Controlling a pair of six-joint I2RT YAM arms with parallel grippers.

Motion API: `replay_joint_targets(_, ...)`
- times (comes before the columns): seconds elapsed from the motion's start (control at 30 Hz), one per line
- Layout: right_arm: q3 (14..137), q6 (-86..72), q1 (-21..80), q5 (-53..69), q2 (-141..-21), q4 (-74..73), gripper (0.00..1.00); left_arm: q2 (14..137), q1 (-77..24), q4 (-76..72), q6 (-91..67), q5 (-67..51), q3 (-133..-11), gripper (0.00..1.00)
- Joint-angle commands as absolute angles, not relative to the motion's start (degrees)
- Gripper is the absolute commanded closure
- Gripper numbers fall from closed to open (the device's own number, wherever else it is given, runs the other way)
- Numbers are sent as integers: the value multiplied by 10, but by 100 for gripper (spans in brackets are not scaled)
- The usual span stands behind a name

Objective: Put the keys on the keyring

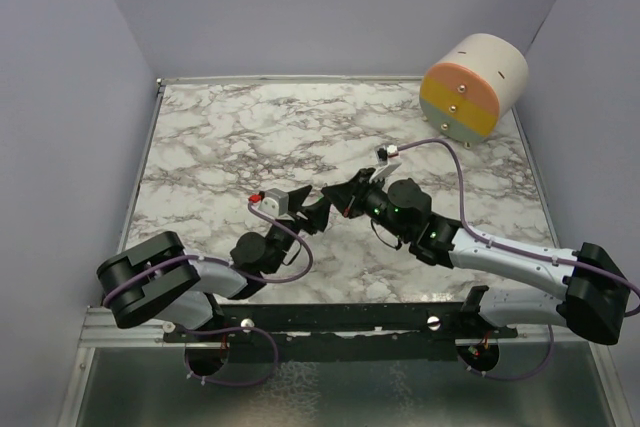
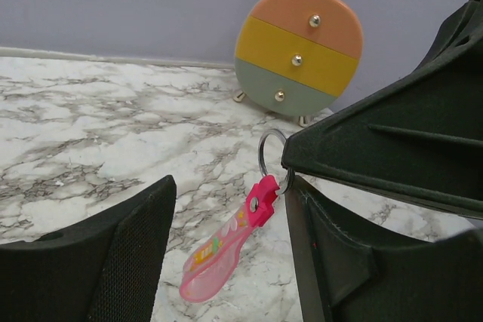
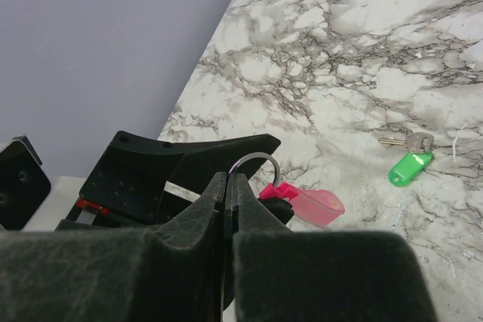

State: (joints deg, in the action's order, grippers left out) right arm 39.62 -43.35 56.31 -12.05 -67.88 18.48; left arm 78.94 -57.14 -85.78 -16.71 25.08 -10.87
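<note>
My right gripper (image 3: 227, 180) is shut on a thin metal keyring (image 3: 260, 159), pinching its rim and holding it above the table. The pink-red key (image 3: 308, 203) hangs from the ring by its head. In the left wrist view the ring (image 2: 266, 148) sticks out of the right gripper's black fingers (image 2: 377, 141), and the pink key (image 2: 224, 245) hangs between my left gripper's open fingers (image 2: 113, 254), touching neither. The left gripper (image 1: 318, 209) faces the right gripper (image 1: 342, 197) at mid-table. The green key (image 3: 410, 167) lies on the marble with a metal key (image 3: 407, 141) attached.
A round drawer unit (image 1: 473, 87) with orange, yellow and grey-green fronts stands at the far right corner; it also shows in the left wrist view (image 2: 298, 50). Lilac walls enclose the marble table (image 1: 250, 137) on three sides. A purple cable (image 1: 455, 172) loops above the right arm.
</note>
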Motion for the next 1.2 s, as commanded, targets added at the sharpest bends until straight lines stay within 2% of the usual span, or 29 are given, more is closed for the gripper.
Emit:
replay_joint_targets(0.0,386,-444,566,-108,-672,196,99,797,-576,-931,-151,264,-110,39)
replay_joint_targets(0.17,382,-448,566,-105,-672,196,99,799,-577,-934,-147,266,-111,41)
replay_joint_targets(0.5,382,-447,566,-107,-662,189,99,804,-577,-942,-141,264,-103,88)
replay_joint_targets(0.6,384,-445,566,-112,-656,180,92,801,-577,-942,-134,266,-99,99)
replay_joint_targets(0.73,384,-434,566,-127,-636,166,85,790,-577,-938,-128,270,-90,100)
replay_joint_targets(1.17,392,-375,565,-179,-600,103,85,743,-577,-876,-126,222,-89,100)
